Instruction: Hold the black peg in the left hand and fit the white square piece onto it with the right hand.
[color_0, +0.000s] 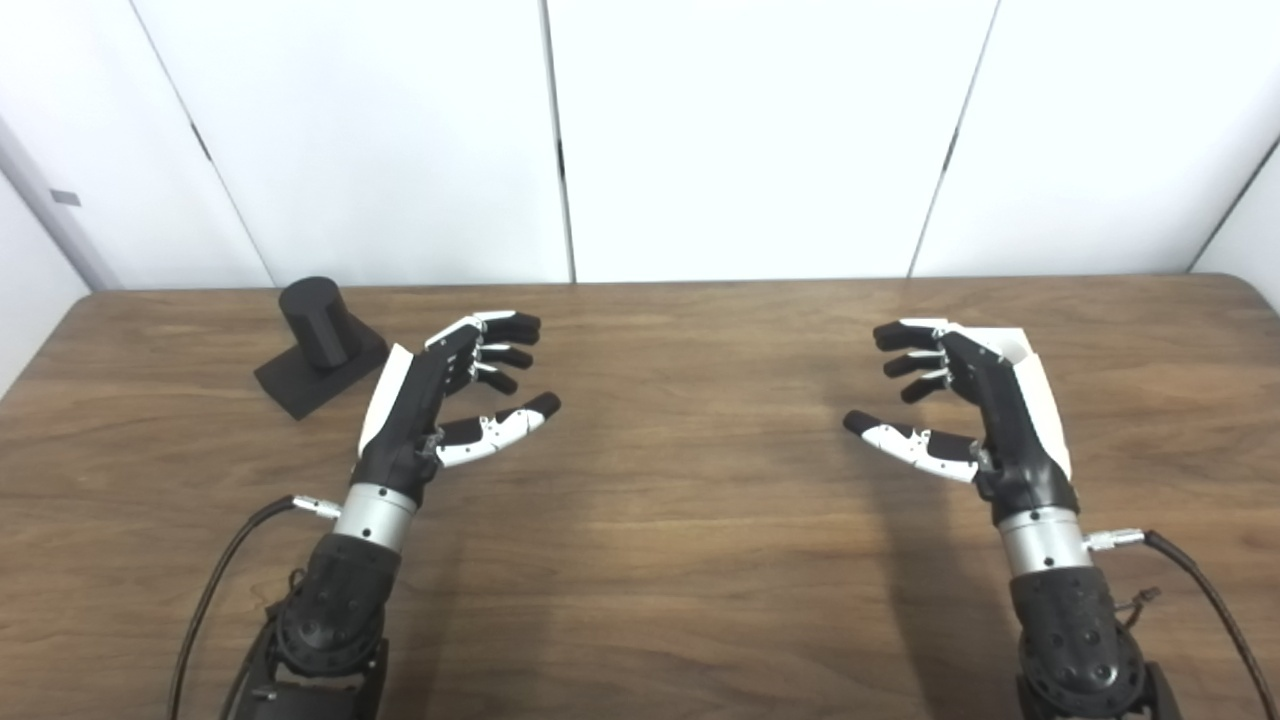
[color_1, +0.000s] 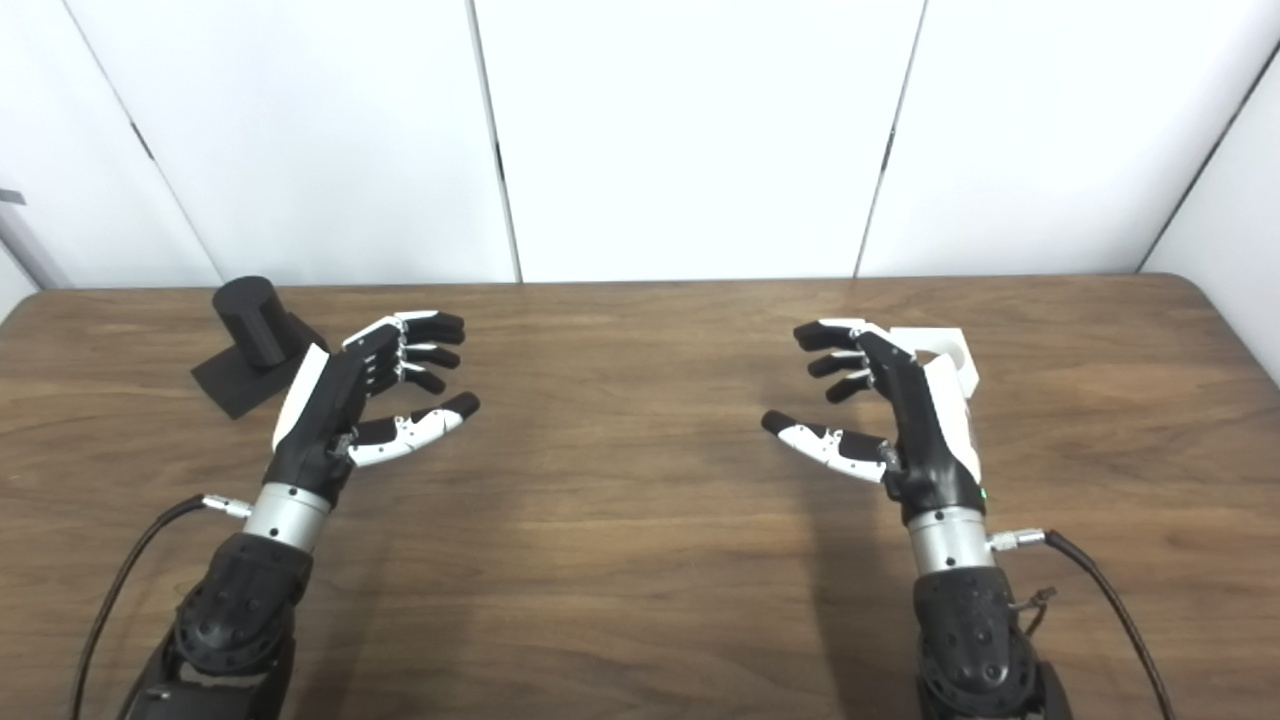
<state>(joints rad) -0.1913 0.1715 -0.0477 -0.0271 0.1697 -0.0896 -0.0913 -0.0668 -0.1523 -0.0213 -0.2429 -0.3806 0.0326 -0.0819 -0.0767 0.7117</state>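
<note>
The black peg (color_0: 319, 322), a short upright cylinder on a flat black square base, stands on the table at the far left. My left hand (color_0: 445, 395) is open and empty, just right of the peg and apart from it. The white square piece (color_1: 945, 348) lies on the table at the right, mostly hidden behind my right hand (color_1: 890, 410). My right hand is open and empty, its fingers spread, just left of and in front of the piece.
The wooden table (color_0: 660, 500) spans the view, with its far edge against white wall panels. Black cables run from both wrists along the table near the bottom corners.
</note>
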